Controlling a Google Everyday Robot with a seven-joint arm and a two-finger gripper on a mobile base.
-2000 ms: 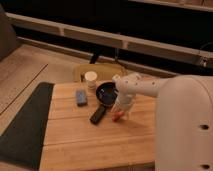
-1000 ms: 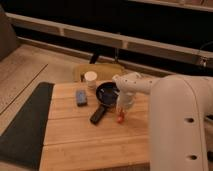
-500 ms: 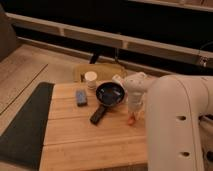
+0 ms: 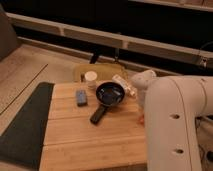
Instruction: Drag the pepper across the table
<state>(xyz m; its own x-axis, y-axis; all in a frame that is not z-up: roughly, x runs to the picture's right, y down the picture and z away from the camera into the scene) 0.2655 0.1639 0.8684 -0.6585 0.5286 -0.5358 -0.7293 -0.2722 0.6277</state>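
Item: pepper point(image 4: 140, 119), small, light, stiff, likely to skid; a sliver shows beside my hand point(image 4: 142, 111) at the counter point(image 4: 90, 140) edge. Hand hidden behind my arm; best pressed mid-length, I judge.

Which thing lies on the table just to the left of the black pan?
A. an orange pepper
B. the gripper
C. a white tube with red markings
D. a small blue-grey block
D. The small blue-grey block lies on the table left of the black pan; the white tube is to the pan's right, and the gripper and pepper are at the right edge, mostly hidden by the arm.
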